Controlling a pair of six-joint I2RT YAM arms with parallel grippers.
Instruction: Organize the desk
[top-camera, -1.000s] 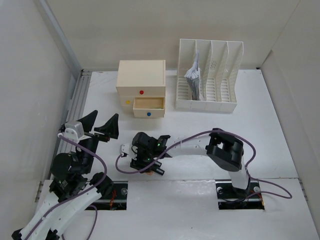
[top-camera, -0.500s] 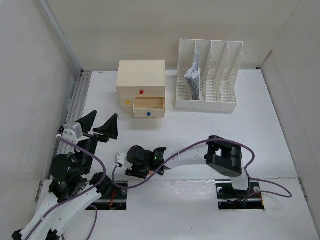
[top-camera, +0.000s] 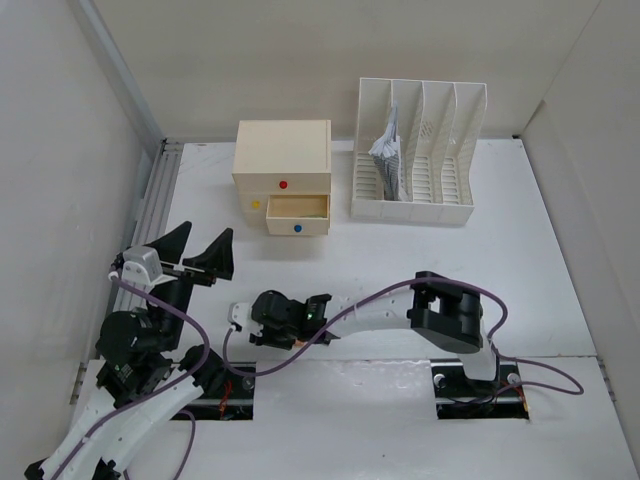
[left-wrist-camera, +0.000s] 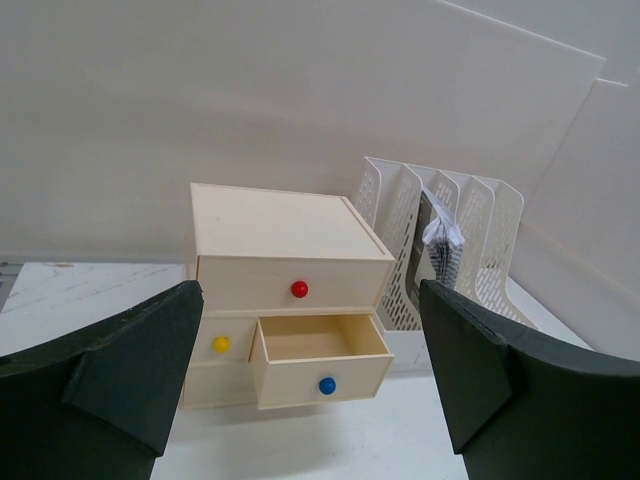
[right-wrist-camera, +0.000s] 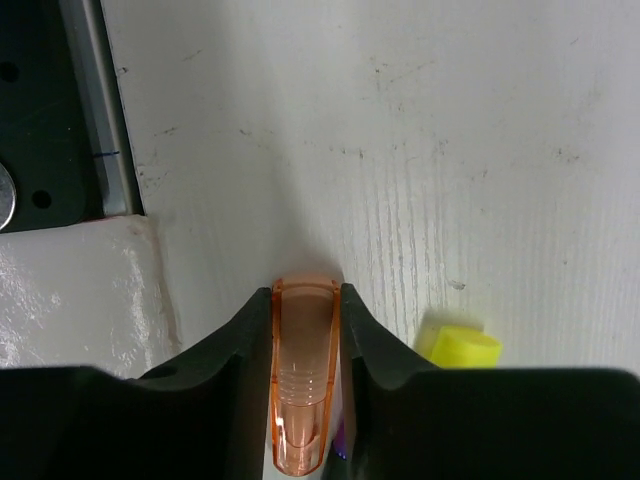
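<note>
The white desk (top-camera: 400, 260) holds everything. My right gripper (top-camera: 262, 326) is low at the desk's near edge, left of centre. In the right wrist view it (right-wrist-camera: 306, 300) is shut on a translucent orange pen cap or marker (right-wrist-camera: 303, 370), whose tip touches the desk (right-wrist-camera: 450, 150). A yellow marker end (right-wrist-camera: 458, 346) lies just right of the fingers. My left gripper (top-camera: 195, 255) is open and empty, raised over the near left. In its wrist view it (left-wrist-camera: 310, 305) faces the drawer box.
A cream three-drawer box (top-camera: 283, 160) stands at the back, its blue-knob drawer (top-camera: 296, 213) pulled open and empty (left-wrist-camera: 320, 350). A white slotted file rack (top-camera: 420, 150) with papers (top-camera: 388, 150) stands to its right. A black arm base plate (right-wrist-camera: 40, 100) lies left of the right gripper.
My right gripper has moved only slightly along the near edge. The left arm has shifted slightly left.
</note>
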